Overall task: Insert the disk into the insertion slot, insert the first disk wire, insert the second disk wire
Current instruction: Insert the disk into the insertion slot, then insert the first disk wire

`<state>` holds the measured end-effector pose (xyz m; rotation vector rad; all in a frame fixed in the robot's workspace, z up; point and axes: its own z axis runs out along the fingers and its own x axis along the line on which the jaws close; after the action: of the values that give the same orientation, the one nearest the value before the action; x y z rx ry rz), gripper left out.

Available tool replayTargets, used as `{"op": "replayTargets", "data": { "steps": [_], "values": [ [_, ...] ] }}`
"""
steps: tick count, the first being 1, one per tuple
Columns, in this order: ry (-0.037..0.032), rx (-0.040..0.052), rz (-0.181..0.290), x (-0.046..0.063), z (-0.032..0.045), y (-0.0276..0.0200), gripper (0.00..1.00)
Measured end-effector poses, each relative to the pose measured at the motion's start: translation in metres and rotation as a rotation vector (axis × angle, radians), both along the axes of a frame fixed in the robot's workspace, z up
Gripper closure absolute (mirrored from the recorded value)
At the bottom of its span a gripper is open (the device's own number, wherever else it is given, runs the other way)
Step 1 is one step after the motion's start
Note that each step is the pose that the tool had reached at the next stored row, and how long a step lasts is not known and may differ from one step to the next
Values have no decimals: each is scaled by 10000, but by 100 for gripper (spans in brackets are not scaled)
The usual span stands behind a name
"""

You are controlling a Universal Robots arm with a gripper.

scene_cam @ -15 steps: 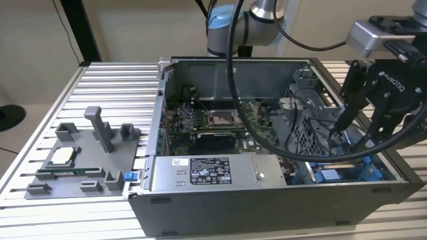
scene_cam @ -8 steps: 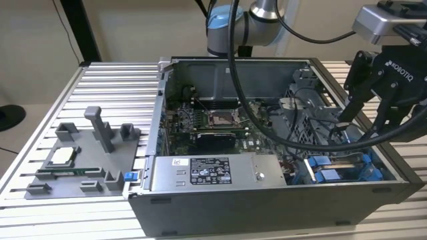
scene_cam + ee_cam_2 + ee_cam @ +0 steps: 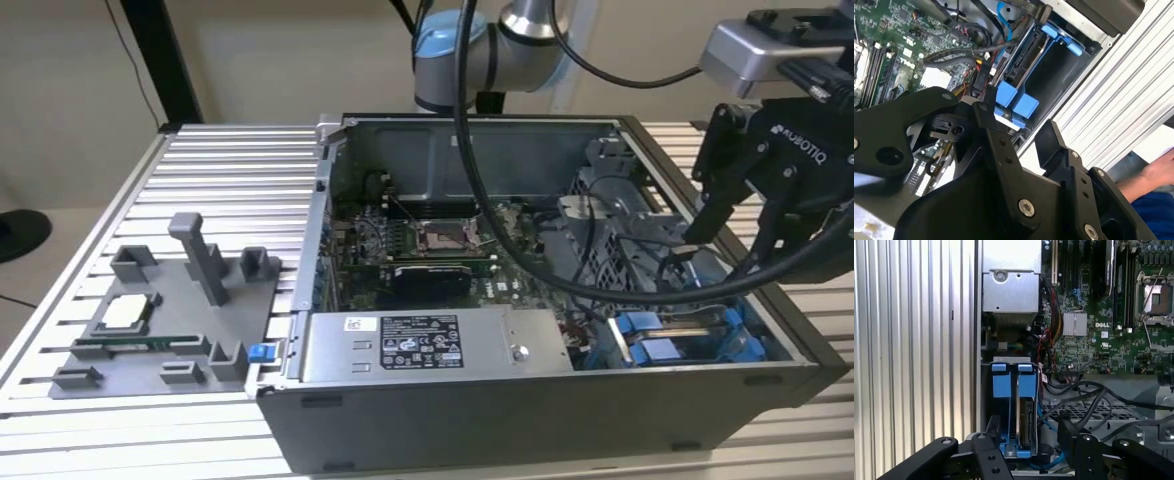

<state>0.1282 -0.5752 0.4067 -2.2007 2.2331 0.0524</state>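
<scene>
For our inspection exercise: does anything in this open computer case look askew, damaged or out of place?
Nothing stands out. The disk stands on edge, square in the insertion slot, under the open end effector; black cables trail loosely over the perforated cage.

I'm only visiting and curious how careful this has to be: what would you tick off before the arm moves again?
1. Gripper open and holding nothing: ok.
2. Disk standing in the slot between the blue clips: ok.
3. Disk pushed fully home: cannot tell.
4. Disk wires plugged in: cannot tell.
5. Black cables away from the gripper: not ok, they run right beside the slot.
6. People away from the table: not ok, a hand shows just past the table's edge in the second wrist view.
</scene>
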Motion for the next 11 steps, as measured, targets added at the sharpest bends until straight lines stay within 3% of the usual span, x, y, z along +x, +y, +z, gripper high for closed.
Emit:
{"op": "replayTargets", "data": {
  "steps": [3, 4, 8, 11],
  "values": [
    [-272, 1, 1, -9, -20, 21, 0],
    [-334, 2, 1, -12, -24, 35, 0],
    [-470, 0, 0, -37, -38, 90, 0],
    [-490, -1, 1, -56, -43, 125, 0]
  ]
}}
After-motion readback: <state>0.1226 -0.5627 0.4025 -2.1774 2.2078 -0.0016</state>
